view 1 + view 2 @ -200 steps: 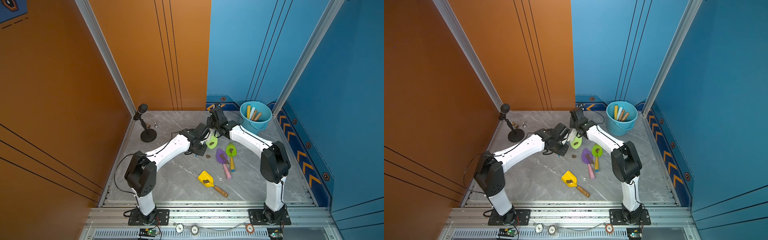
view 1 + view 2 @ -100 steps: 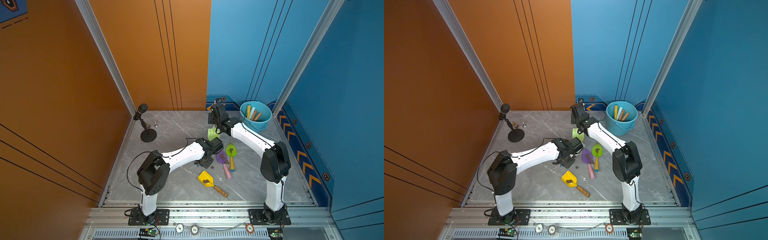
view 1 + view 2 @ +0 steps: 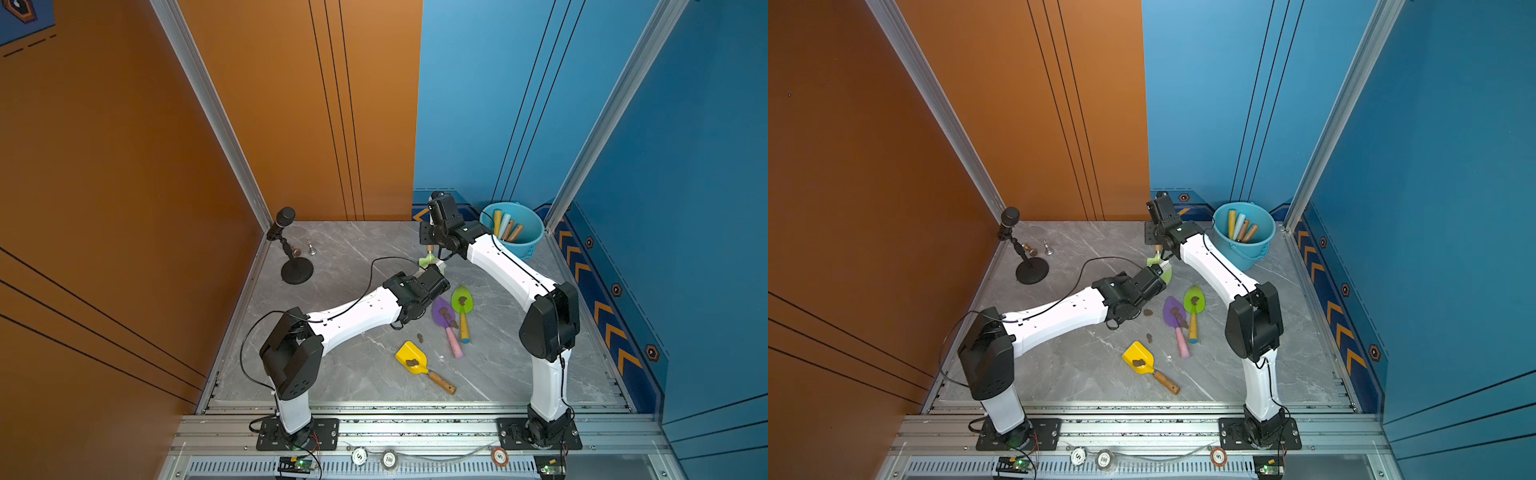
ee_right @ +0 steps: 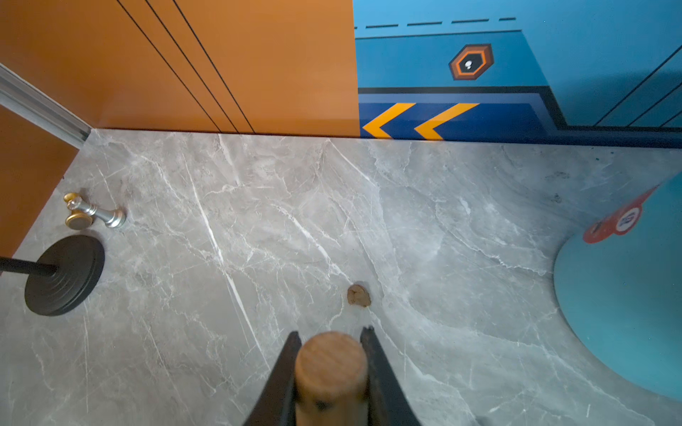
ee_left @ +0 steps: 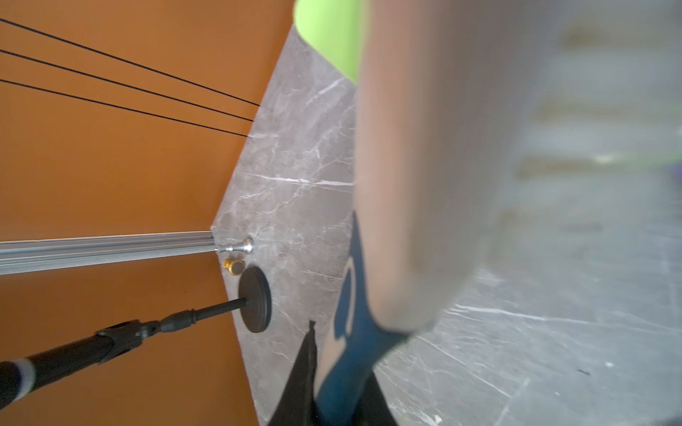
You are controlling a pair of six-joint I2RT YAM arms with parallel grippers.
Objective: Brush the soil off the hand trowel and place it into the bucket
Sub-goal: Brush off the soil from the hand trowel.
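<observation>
White arms (image 3: 353,316) inward, brush (image 3: 440,264) beside trowel (image 3: 425,262)

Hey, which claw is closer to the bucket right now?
Right. The right claw hangs just beside the bucket, gripping a green trowel by its handle. The left claw, holding a brush, sits farther off, nearer the robot, at the trowel's blade.

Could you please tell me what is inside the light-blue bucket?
Four handles stand in the bucket: one yellow, one pale blue, two wooden. Whatever is on their lower ends is hidden below the rim.
</observation>
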